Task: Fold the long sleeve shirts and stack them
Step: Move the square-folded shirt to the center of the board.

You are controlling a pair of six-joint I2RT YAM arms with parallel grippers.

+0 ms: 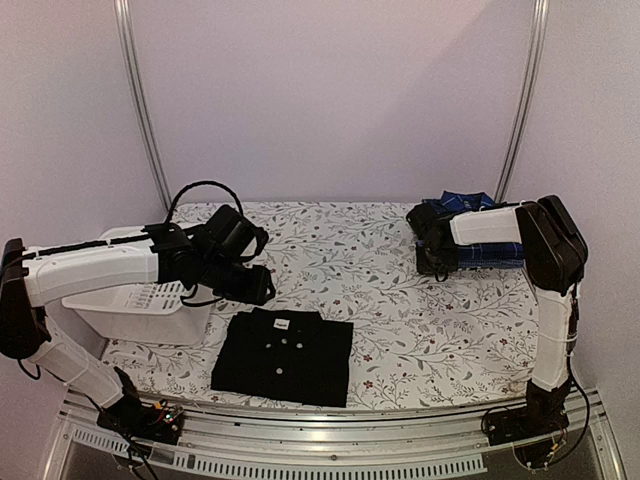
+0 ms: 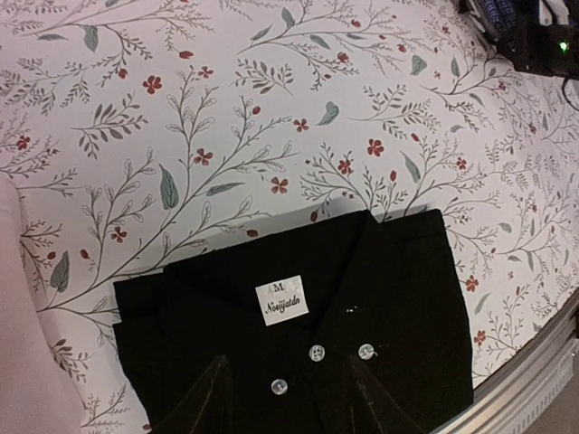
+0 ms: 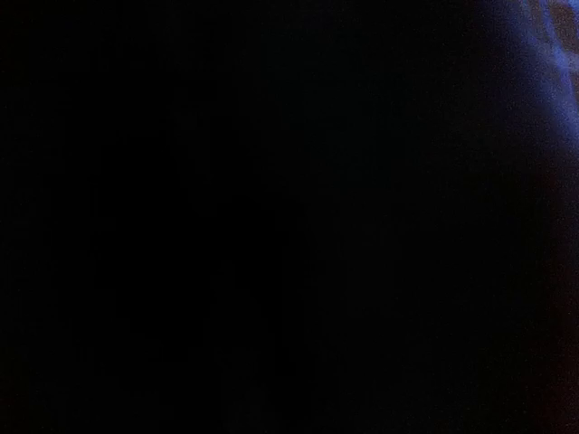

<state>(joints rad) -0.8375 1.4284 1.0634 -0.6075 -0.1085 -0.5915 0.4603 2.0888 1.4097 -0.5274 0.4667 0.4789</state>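
Over the surface (image 1: 380, 300), left claw (image 2: 288, 384) hovers open above black shirt (image 2: 389, 289), label (image 2: 281, 301) reading "M Noiijatdn"; right claw (image 1: 433, 252) reaches left, closed on plaid shirt (image 1: 495, 254).

The top camera looks down from high behind the arm bases, taking in the whole surface (image 1: 400, 330). The left wrist camera looks down from fairly near on the black shirt (image 2: 380, 298), which the top view also shows. The right wrist camera sits against the plaid shirt (image 1: 497, 252), its view almost all dark.

Basket (image 1: 130, 310) left, near shirt (image 1: 283, 355) beside it, far shirt (image 1: 497, 255) back-right.
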